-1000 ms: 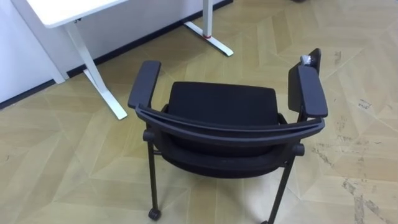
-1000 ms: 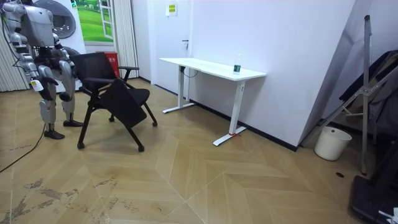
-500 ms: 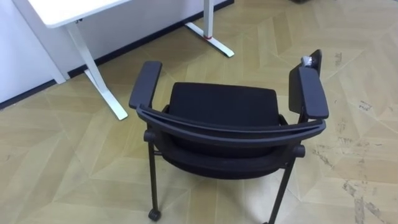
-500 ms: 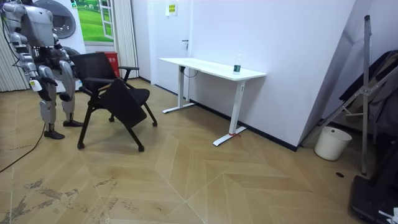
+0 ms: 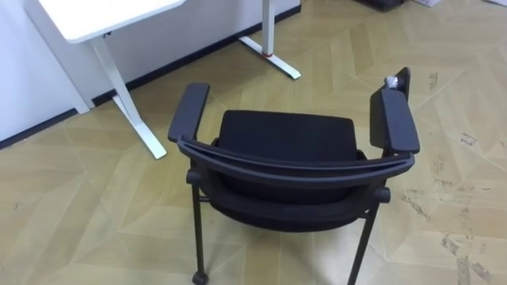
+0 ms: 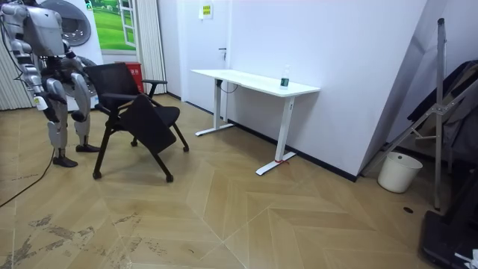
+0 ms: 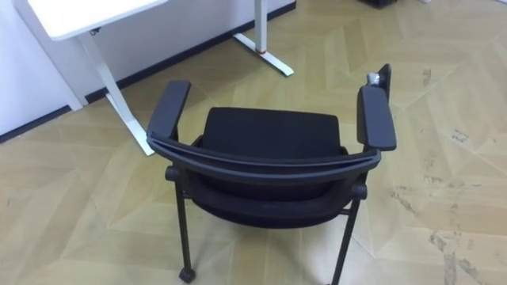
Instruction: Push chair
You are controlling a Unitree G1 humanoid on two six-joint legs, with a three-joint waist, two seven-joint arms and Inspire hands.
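Whole left eye view slid a little, desk leg and chair alike, so it was the camera's shift, not the chair's. In the room view the chair stood where it had been, on the wood floor just short of the desk, with the robot close behind its backrest. Right hand: could not tell how open, holding nothing. Left hand: could not tell how open, or holding anything. Judged: push not yet under way.
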